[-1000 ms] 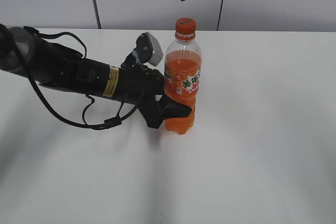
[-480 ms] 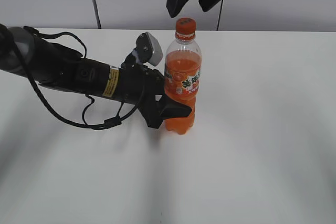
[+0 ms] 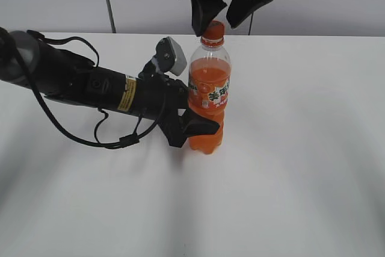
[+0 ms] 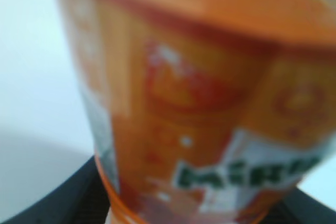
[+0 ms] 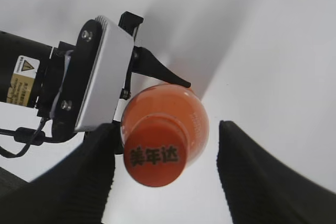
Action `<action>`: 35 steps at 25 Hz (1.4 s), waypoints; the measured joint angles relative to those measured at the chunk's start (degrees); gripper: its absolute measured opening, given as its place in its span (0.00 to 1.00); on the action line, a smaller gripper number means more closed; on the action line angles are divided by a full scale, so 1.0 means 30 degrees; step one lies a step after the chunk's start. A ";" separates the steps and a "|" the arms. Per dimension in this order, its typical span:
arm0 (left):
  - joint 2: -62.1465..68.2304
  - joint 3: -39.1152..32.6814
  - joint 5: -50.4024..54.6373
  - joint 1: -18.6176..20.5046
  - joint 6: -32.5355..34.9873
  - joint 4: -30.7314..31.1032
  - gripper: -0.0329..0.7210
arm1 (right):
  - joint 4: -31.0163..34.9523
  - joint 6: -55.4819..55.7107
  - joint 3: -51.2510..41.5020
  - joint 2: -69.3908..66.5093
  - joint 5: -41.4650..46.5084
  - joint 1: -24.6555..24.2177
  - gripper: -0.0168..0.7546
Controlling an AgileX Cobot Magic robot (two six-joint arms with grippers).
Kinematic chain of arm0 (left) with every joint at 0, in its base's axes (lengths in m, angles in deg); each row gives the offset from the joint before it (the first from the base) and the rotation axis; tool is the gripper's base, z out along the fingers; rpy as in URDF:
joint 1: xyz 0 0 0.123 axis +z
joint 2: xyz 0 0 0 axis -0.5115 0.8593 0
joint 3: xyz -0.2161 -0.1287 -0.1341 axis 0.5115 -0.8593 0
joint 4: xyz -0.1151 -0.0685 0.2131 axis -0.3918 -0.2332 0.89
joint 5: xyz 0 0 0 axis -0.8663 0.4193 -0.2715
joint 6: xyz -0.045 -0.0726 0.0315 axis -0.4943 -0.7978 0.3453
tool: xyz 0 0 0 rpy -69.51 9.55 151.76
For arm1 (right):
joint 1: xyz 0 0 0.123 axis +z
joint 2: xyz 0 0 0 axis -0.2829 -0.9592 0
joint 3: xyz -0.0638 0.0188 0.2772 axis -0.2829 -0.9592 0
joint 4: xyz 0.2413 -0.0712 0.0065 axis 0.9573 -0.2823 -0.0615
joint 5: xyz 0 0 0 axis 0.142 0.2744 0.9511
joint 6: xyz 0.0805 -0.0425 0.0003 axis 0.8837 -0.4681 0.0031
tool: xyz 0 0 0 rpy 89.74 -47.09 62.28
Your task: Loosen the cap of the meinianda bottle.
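The left gripper (image 3: 201,126) is clamped around the lower body of the meinianda bottle (image 3: 209,97), its black fingers (image 3: 200,126) wrapping the orange-filled part just below the label, with the arm stretching in low from the left across the white table (image 3: 301,167). Its wrist view is filled by the blurred label of the bottle (image 4: 210,114), with dark finger edges at the bottom corners. The right gripper (image 3: 219,10) hangs above the bottle's top with its jaws spread wide; one finger sits just left of the cap (image 3: 212,29) and the other just right of it, neither clearly touching. Seen from the right wrist, the cap (image 5: 156,155) lies between the two dark fingers (image 5: 252,174), nearer the left one, with clear table showing on the right side of it. The bottle stands upright near the middle of the table, cap still on its neck, and the left arm's silver camera housing (image 5: 102,72) sits just beside the bottle's shoulder.
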 joint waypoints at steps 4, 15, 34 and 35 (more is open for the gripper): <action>0.0000 0.0000 0.0000 0.0000 0.0000 0.0000 0.60 | -0.0198 0.0000 0.0000 0.0000 0.0000 0.0000 0.62; 0.0000 0.0000 0.0000 0.0000 0.0000 0.0000 0.60 | -0.0076 0.0015 0.0000 -0.0214 0.0000 0.0000 0.61; 0.0000 0.0000 0.0000 0.0000 0.0000 0.0021 0.60 | 0.0499 -0.3099 0.0037 -0.0214 -0.0020 0.0000 0.38; 0.0000 0.0000 0.0000 0.0000 0.0000 0.0047 0.60 | 0.0526 -0.3655 0.0037 -0.0214 -0.0020 0.0000 0.38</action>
